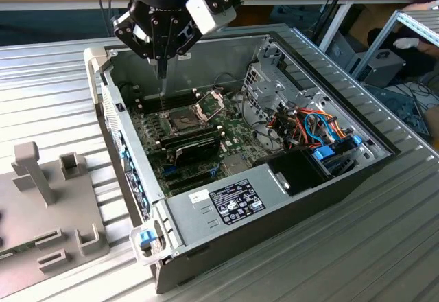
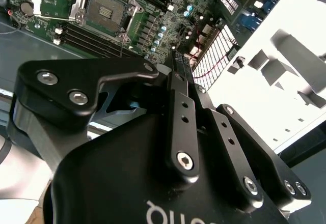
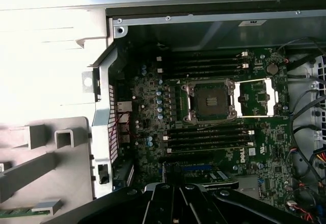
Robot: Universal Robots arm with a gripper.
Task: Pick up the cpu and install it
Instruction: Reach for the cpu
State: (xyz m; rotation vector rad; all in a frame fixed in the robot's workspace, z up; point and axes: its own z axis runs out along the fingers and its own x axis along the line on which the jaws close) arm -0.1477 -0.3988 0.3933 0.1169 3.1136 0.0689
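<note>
A ribbed metal table [image 1: 55,68] carries an open computer case [image 1: 274,206], its green circuit board [image 1: 233,141] exposed. A grey holder block [image 1: 48,206] sits on the table at the exterior view's left, near side. The gripper [image 1: 162,65] hangs over the case's far left corner, fingers drawn together to a narrow tip. The dark socket [image 3: 211,102] lies uncovered, its metal frame [image 1: 209,101] swung up. Where the cpu is cannot be told, but the fingers do not pinch it.
</note>
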